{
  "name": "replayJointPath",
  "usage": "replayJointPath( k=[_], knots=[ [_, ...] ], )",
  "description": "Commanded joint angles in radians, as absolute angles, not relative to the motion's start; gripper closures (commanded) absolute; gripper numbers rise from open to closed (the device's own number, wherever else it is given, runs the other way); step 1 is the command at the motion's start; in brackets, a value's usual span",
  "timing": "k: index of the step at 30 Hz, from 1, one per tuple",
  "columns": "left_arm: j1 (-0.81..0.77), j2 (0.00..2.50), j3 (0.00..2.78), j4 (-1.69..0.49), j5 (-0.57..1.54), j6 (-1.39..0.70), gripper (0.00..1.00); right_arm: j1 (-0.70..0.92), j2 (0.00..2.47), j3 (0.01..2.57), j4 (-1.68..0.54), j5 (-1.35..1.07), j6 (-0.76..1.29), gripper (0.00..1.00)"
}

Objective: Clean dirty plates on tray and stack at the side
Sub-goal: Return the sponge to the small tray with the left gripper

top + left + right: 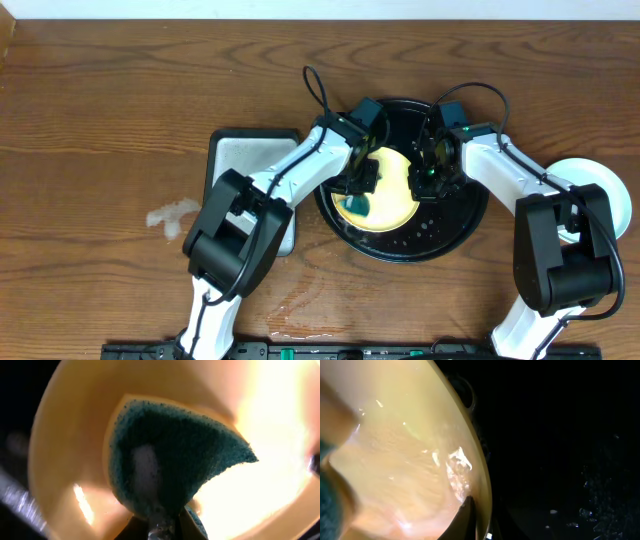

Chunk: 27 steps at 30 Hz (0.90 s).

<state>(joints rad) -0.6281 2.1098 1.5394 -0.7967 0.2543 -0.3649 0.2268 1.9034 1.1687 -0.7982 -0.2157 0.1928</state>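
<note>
The pale yellow plate lies in the black tray. My left gripper is shut on the green sponge and presses it onto the plate's left part. In the left wrist view the sponge is folded against the plate just ahead of the gripper. My right gripper is shut on the plate's right rim. In the right wrist view one finger lies inside the rim of the plate at the gripper. A pale mint plate lies on the wood at the right, partly behind the right arm.
The rectangular silver-grey tray sits left of the black tray, under my left arm. Wet patches mark the wood at the left and near the front. Water drops dot the black tray's floor.
</note>
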Motion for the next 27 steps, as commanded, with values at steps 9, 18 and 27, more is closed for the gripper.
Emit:
replayJointPath(
  k=[9, 18, 27],
  knots=[
    [-0.450, 1.797, 1.558, -1.060, 0.034, -0.359, 0.93, 0.216, 1.915, 1.157, -0.804, -0.167, 0.147, 0.97],
    [-0.230, 1.796, 1.397, -1.017, -0.032, -0.310, 0.93, 0.218, 1.864, 1.159, -0.802, -0.097, 0.166, 0.99],
    [-0.191, 1.784, 1.298, -0.985, -0.027, -0.310, 0.56, 0.287, 1.602, 1.159, -0.815, 0.118, 0.159, 0.99]
  ],
)
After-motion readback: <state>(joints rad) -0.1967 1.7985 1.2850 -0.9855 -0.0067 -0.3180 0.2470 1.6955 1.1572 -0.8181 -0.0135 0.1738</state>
